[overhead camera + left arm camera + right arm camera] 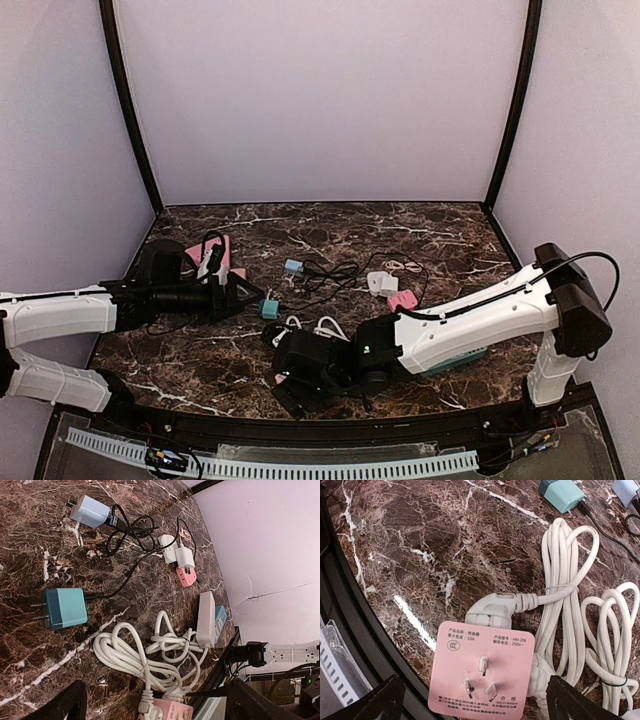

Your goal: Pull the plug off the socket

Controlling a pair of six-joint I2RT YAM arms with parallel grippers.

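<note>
L pincer (pixel 245 293) open, R pincer (pixel 281 370) open, both arms low

The table (pixel 420 225) is dark brown marble, veined white. Low in the right wrist view lies a pink socket (pixel 482 677) with dark print; its plug (pixel 492 609) and cord (pixel 565 605) are white. In the left wrist view there is a teal charger (pixel 64 608) at left, a pale blue charger (pixel 90 511) at top and a black cable (pixel 131 530).

Pink square plastic adapter (pixel 510 680), back face printed with small Chinese characters, an oval CCC mark at left, "10A" beside it, "HM-206" upper right, "250V~" beneath it, fine print along the bottom edge, too small to read
</note>
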